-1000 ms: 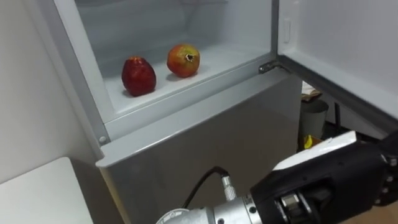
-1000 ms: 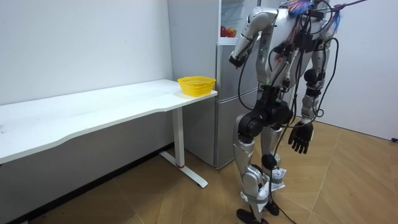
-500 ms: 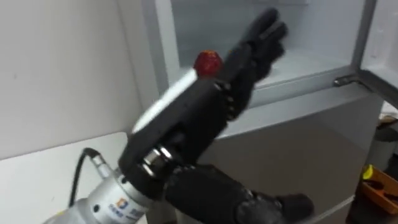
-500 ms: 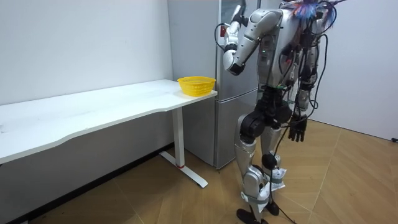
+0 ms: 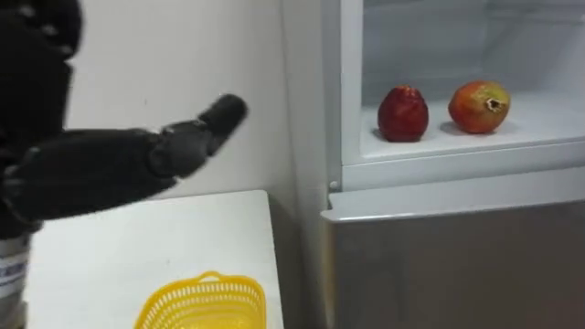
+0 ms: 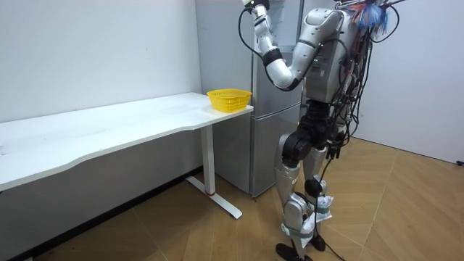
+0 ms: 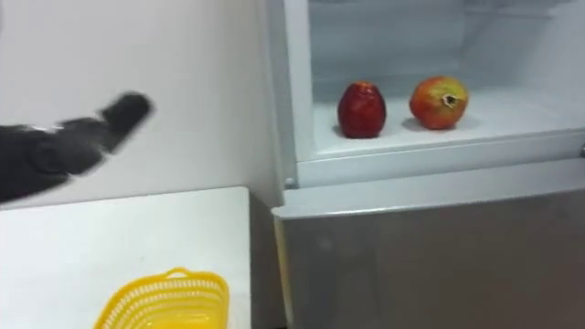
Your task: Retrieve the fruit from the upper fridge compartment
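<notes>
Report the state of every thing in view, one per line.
Upper compartment of the white fridge: open.
Grey lower fridge door: shut.
Dark red fruit: on the shelf, untouched.
Orange-red round fruit: beside it on the shelf, untouched.
Yellow plastic basket: on the white table, nothing visible inside.
Left hand: raised, fingers straight, holding nothing.

The fridge shelf (image 5: 548, 123) was white and carried two items: an apple (image 5: 403, 113) on the left and a pomegranate (image 5: 479, 106) on the right. They sat near each other but apart, both toward the front edge. The white table (image 5: 110, 265) stood just beside the fridge (image 5: 439, 256) on a wood floor (image 6: 406, 210), with a yellow basket (image 5: 203, 304) upright on the corner nearest the fridge.
</notes>
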### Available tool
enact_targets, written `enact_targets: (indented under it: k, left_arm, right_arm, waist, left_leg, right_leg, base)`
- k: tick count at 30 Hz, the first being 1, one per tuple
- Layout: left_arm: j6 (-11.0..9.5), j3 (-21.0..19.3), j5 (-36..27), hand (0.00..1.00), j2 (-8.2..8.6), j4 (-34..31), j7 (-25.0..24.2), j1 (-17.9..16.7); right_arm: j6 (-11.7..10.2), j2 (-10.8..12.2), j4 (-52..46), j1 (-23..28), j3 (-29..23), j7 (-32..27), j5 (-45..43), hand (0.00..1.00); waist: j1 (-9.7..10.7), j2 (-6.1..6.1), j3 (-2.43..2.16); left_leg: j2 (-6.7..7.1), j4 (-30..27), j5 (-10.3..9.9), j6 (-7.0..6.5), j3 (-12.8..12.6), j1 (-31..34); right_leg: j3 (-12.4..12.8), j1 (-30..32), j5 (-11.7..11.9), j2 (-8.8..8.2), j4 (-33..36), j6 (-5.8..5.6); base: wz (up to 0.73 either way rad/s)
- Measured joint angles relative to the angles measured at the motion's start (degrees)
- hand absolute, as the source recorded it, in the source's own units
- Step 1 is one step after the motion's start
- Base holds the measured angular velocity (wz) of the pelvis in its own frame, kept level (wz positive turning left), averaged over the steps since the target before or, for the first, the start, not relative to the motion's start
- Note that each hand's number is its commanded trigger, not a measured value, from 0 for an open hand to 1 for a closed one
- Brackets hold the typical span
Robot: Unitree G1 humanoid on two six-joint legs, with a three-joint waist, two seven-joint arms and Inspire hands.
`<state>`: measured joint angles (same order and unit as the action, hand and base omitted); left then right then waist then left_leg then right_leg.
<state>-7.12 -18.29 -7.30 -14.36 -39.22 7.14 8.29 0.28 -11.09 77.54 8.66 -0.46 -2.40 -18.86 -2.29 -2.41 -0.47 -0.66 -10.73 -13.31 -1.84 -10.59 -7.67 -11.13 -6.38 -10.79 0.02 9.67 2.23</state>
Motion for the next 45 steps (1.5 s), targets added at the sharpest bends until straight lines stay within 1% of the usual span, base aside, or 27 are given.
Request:
enact_targets:
  k: [1, 2, 4, 5, 6, 7, 9, 11, 13, 15, 17, 18, 21, 23, 24, 26, 28, 31, 34, 35, 37, 39, 40, 41, 42, 43, 45]
  left_arm:
    - [0.0, -3.36, -0.06, 0.0, 0.15, 0.12, 2.43, -1.78]
    - [-0.02, -4.92, 0.07, 0.0, 0.18, 0.19, 3.67, -2.64]
    - [-0.95, -9.93, 0.43, 0.0, 0.31, 1.72, 8.57, -6.39]
    - [-1.25, -11.07, 0.53, 0.0, 0.43, 2.45, 9.63, -7.64]
    - [-1.44, -12.81, 0.58, 0.0, 0.63, 3.91, 11.63, -10.43]
    - [-1.47, -13.93, 0.62, 0.0, 0.96, 5.52, 13.72, -13.09]
    - [-1.5, -15.52, 0.01, 0.0, 2.13, 8.81, 16.57, -16.71]
    - [-1.35, -16.13, -0.72, 0.0, 2.81, 14.32, 20.08, -22.41]
    - [-0.64, -15.89, -0.72, 0.0, 3.63, 18.11, 21.6, -25.0]
    - [-0.37, -15.43, -1.2, 0.0, 4.96, 21.81, 22.77, -26.07]
    - [-0.35, -15.03, -1.35, 0.0, 5.97, 26.12, 23.67, -27.7]
    - [-0.34, -14.19, -1.76, 0.0, 6.51, 29.4, 24.54, -28.21]
    - [0.17, -9.6, -3.8, 0.0, 6.61, 42.39, 24.94, -27.77]
    - [0.55, -5.0, -12.83, 0.0, 6.65, 53.88, 23.48, -27.7]
    - [0.7, -4.06, -15.31, 0.0, 6.64, 57.47, 22.96, -27.73]
    - [2.57, -1.98, -23.22, 0.0, 7.28, 70.26, 19.61, -27.65]
    - [4.36, -1.77, -27.75, 0.0, 7.86, 77.6, 17.53, -27.27]
    - [4.74, -1.68, -36.51, 0.0, 8.14, 88.43, 14.61, -26.51]
    - [5.31, -1.71, -43.8, 0.0, 8.32, 95.88, 12.04, -25.99]
    - [5.7, -1.7, -44.44, 0.0, 8.33, 98.14, 11.02, -25.9]
    - [6.65, -1.68, -40.89, 0.0, 8.4, 101.62, 9.02, -25.28]
    - [7.82, -1.34, -33.06, 0.0, 8.5, 103.62, 6.9, -24.99]
    - [8.79, -0.55, -26.75, 0.0, 8.47, 103.76, 5.87, -24.84]
    - [9.53, 1.03, -20.81, 0.0, 8.32, 103.63, 4.91, -24.41]
    - [9.76, 2.05, -18.24, 0.0, 8.2, 103.61, 4.45, -24.1]
    - [9.98, 4.67, -13.24, 0.0, 7.95, 103.59, 3.49, -23.69]
    - [11.2, 7.49, -5.89, 0.0, 7.86, 103.59, 2.11, -22.32]
  right_arm:
    - [-0.01, 0.19, -0.13, 0.31, -1.11, -0.03, -0.5, 0.0]
    - [0.01, 0.23, -0.2, 0.44, -1.54, -0.01, -0.67, 0.0]
    - [0.26, 0.24, -0.71, 0.75, -3.06, -0.03, -0.76, 0.0]
    - [0.32, 0.25, -1.26, 1.03, -3.58, -0.05, -0.73, 0.0]
    - [0.33, 0.24, -1.92, 1.55, -3.98, -0.12, -0.71, 0.0]
    - [0.44, 0.3, -1.97, 1.85, -4.13, -0.16, -0.74, 0.0]
    - [0.88, 0.41, -2.27, 2.06, -4.14, -0.24, -0.75, 0.0]
    - [1.31, 0.37, -4.53, 2.39, -4.16, -0.29, -1.23, 0.0]
    - [1.89, 0.37, -5.0, 2.23, -3.82, -0.02, -1.56, 0.0]
    - [2.29, 0.37, -5.2, 2.21, -3.21, 0.04, -1.56, 0.0]
    - [2.34, 0.32, -6.27, 2.64, -3.22, 0.06, -1.64, 0.0]
    - [2.36, 0.28, -6.92, 2.85, -3.22, 0.12, -1.91, 0.0]
    - [3.3, 0.34, -7.11, 2.81, -3.35, 0.66, -1.63, 0.0]
    - [3.61, 0.3, -7.15, 2.88, -3.33, 1.3, -1.11, 0.0]
    - [3.62, 0.35, -7.12, 2.88, -3.32, 1.53, -1.31, 0.0]
    - [4.02, 0.85, -7.14, 2.64, -4.17, 2.61, -2.82, 0.0]
    - [4.77, 1.21, -7.11, 2.61, -4.85, 2.63, -2.99, 0.0]
    - [5.07, 1.41, -7.05, 3.21, -5.64, 2.45, -2.96, 0.0]
    - [5.78, 1.53, -6.74, 3.28, -5.75, 2.42, -2.98, 0.0]
    - [6.12, 1.7, -6.42, 3.42, -5.69, 2.48, -3.02, 0.0]
    - [6.14, 1.93, -6.48, 3.76, -5.85, 2.65, -4.55, 0.0]
    - [6.17, 1.95, -6.54, 3.39, -5.84, 3.27, -6.22, 0.0]
    - [6.63, 1.95, -6.56, 3.44, -5.72, 3.89, -6.49, 0.0]
    - [7.12, 1.94, -6.6, 3.78, -5.17, 4.35, -6.38, 0.0]
    - [7.33, 1.96, -6.63, 3.48, -4.92, 4.56, -6.32, 0.0]
    - [7.42, 1.96, -6.59, 3.14, -4.25, 5.03, -6.27, 0.0]
    - [7.38, 2.01, -6.4, 2.72, -4.15, 5.03, -6.09, 0.0]
  waist:
    - [-0.62, 0.03, -0.01]
    - [-1.05, 0.02, -0.01]
    - [-1.64, -0.02, 0.1]
    - [-1.79, -0.04, 0.1]
    - [-2.51, -0.09, 0.1]
    - [-2.91, -0.43, 0.33]
    - [-3.05, -0.13, 0.28]
    - [-3.78, -0.09, 0.32]
    - [-4.11, 0.09, 0.28]
    - [-4.29, 0.42, 0.33]
    - [-4.45, 0.59, 0.14]
    - [-4.07, 0.7, 0.21]
    - [-3.65, 0.63, 0.21]
    - [-3.59, 0.67, 0.19]
    - [-3.48, 0.78, 0.17]
    - [-2.97, 1.35, 0.1]
    - [-2.74, 1.61, -0.02]
    - [-2.71, 2.19, 0.32]
    - [-2.75, 2.12, 0.46]
    - [-2.73, 2.0, 0.58]
    - [-2.64, 1.44, 0.6]
    - [-2.57, 0.83, 0.59]
    - [-2.26, 0.57, 0.57]
    - [-1.75, 0.5, 0.59]
    - [-1.55, 0.52, 0.58]
    - [-0.67, 0.51, 0.53]
    - [0.96, 0.74, 0.4]
  left_leg:
    - [0.07, -0.02, 0.01, 0.02, 0.3, -0.12]
    - [0.09, -0.05, 0.02, 0.03, 0.38, -0.16]
    - [0.33, -0.17, 0.02, 0.03, 1.6, -0.09]
    - [0.4, -0.17, 0.03, 0.03, 1.91, -0.09]
    - [0.47, -0.2, 0.03, 0.02, 2.15, -0.19]
    - [0.51, -0.2, 0.03, 0.02, 2.33, -0.37]
    - [0.7, -0.22, 0.03, 0.02, 3.09, -0.38]
    - [0.73, -0.17, 0.01, 0.01, 3.27, -0.35]
    - [0.7, -0.13, -0.01, 0.02, 3.44, 0.09]
    - [0.8, -0.16, 0.0, 0.01, 4.07, 0.66]
    - [0.81, -0.15, 0.0, 0.01, 4.19, 0.95]
    - [0.93, -0.18, 0.0, 0.01, 4.7, 1.03]
    - [1.3, -0.15, 0.02, -0.03, 6.15, 1.08]
    - [1.37, 0.01, 0.03, -0.04, 6.16, 1.0]
    - [1.37, 0.03, 0.03, -0.04, 6.11, 0.99]
    - [1.32, 0.11, 0.03, -0.03, 5.91, 0.77]
    - [1.3, 0.19, 0.02, -0.03, 5.9, 0.41]
    - [1.31, 0.42, -0.04, -0.06, 5.86, -0.21]
    - [1.3, 0.86, -0.35, -0.26, 5.77, -0.91]
    - [1.3, 1.04, -0.38, -0.31, 5.61, -0.99]
    - [1.28, 1.21, -0.45, -0.4, 5.25, -1.0]
    - [1.21, 1.17, -0.47, -0.45, 4.55, -0.91]
    - [1.21, 1.11, -0.49, -0.46, 4.43, -0.78]
    - [1.21, 1.07, -0.47, -0.47, 4.45, -0.55]
    - [1.22, 1.05, -0.45, -0.49, 4.44, -0.44]
    - [1.23, 0.95, -0.44, -0.49, 4.58, -0.19]
    - [1.24, 0.87, -0.41, -0.52, 4.6, 0.03]
  right_leg:
    - [-0.07, -0.05, -0.25, -0.05, 0.14, 0.03]
    - [-0.08, -0.12, -0.3, -0.06, 0.18, 0.04]
    - [-1.12, -0.62, -0.49, -0.26, 0.08, -0.05]
    - [-1.47, -0.75, -0.55, -0.34, 0.09, -0.08]
    - [-1.65, -0.96, -0.64, -0.38, 0.12, -0.11]
    - [-1.7, -1.17, -0.71, -0.38, 0.12, -0.14]
    - [-2.28, -1.42, -0.91, -0.49, 0.14, -0.22]
    - [-2.33, -1.38, -1.02, -0.49, 0.13, -0.23]
    - [-2.64, -1.03, -1.03, -0.5, 0.23, -0.2]
    - [-3.1, -0.5, -1.03, -0.59, 0.29, -0.18]
    - [-3.06, -0.24, -1.03, -0.57, 0.29, -0.17]
    - [-3.46, -0.36, -1.03, -0.64, 0.19, -0.17]
    - [-4.92, -1.39, -1.17, -0.95, 0.14, -0.35]
    - [-4.72, -1.12, -1.47, -1.04, 0.41, -0.42]
    - [-4.69, -1.12, -1.51, -1.04, 0.37, -0.4]
    - [-3.9, -1.11, -1.55, -0.88, 0.3, -0.34]
    - [-3.49, -1.11, -1.55, -0.8, 0.05, -0.34]
    - [-3.35, -1.81, -1.59, -0.81, 0.0, -0.4]
    - [-2.96, -1.77, -1.67, -0.79, 0.13, -0.51]
    - [-2.78, -1.91, -1.67, -0.8, 0.19, -0.52]
    - [-2.22, -1.82, -1.68, -0.75, 0.29, -0.54]
    - [-1.54, -1.27, -1.77, -0.75, 0.96, -0.6]
    - [-1.52, -1.08, -1.8, -0.79, 1.1, -0.59]
    - [-1.54, -0.89, -1.8, -0.82, 1.15, -0.6]
    - [-1.55, -0.79, -1.8, -0.83, 1.16, -0.6]
    - [-1.65, -0.63, -1.8, -0.83, 1.19, -0.6]
    - [-1.57, -0.46, -1.79, -0.8, 1.17, -0.6]
  base:
    - [0.1]
    - [0.1]
    - [0.22]
    - [0.25]
    - [0.14]
    - [0.18]
    - [0.16]
    - [0.03]
    - [0.03]
    - [0.1]
    - [0.05]
    - [0.15]
    - [0.2]
    - [0.02]
    - [-0.09]
    - [-0.12]
    - [-0.09]
    - [0.0]
    - [-0.07]
    - [-0.1]
    - [-0.11]
    - [-0.15]
    - [-0.04]
    - [0.0]
    - [0.05]
    - [0.03]
    - [0.0]
